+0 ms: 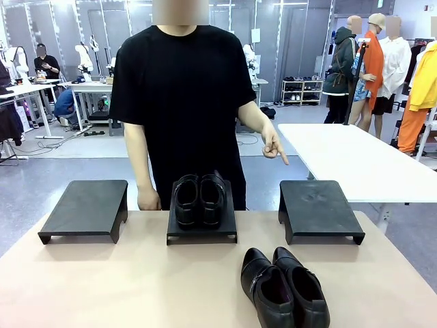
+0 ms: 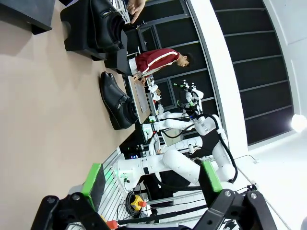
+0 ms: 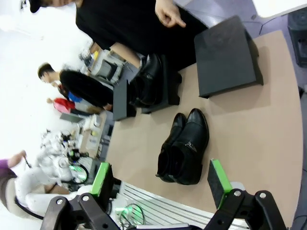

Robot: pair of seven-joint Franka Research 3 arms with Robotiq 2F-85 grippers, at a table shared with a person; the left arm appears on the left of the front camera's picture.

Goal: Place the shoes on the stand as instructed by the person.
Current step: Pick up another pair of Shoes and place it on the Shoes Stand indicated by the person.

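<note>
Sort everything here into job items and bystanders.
Job: loose pair of shoes; second pair on the middle stand; left stand; right stand; person's pointing hand.
Just lying about: white side table; far white rack.

Front view: heels of the near pair of glossy black leather dress shoes [image 1: 283,290] were cut off by the bottom edge. The person in black T-shirt [image 1: 181,102] was hidden below the waist behind the tan worktop [image 1: 102,280] and the middle matte black stand [image 1: 202,232]. Left wrist view: the shoes on that stand [image 2: 108,28] were cropped at the top edge.
</note>
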